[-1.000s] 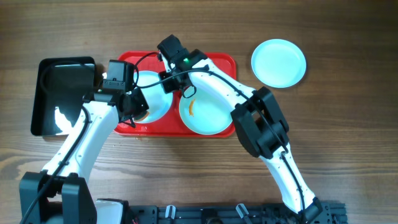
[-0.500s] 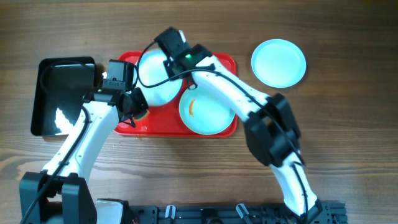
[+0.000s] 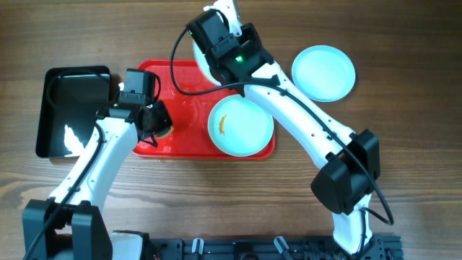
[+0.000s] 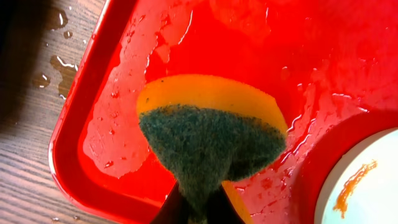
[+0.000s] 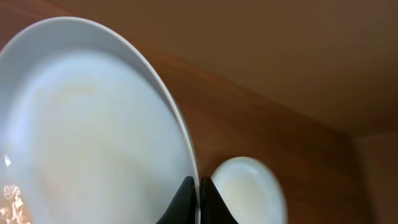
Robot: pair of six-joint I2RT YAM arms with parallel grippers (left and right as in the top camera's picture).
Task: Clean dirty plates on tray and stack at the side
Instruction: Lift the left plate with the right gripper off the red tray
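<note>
Surface: wooden table (image 3: 404,144), with a few water drops on the wood beside the left end of the red tray (image 3: 189,108).
Tray floor: wet and shiny, with streaks of water across it.
Black tray (image 3: 54,108): just left of the red tray, on the wood.
Left gripper (image 4: 196,211): jaws pinched narrow on a sponge (image 4: 211,137). The sponge is yellow with a green scouring face and is held just above the wet floor at the tray's left end.
Right gripper (image 5: 198,200): jaws clamped on the rim of a plate (image 5: 93,124), held tilted and clear of the table, over the tray's far edge.
Smeared plate (image 3: 242,126): sits flat in the right half of the red tray with an orange streak on it, apart from the sponge.
Third plate (image 3: 323,72): flat on the bare wood, right of the tray.
</note>
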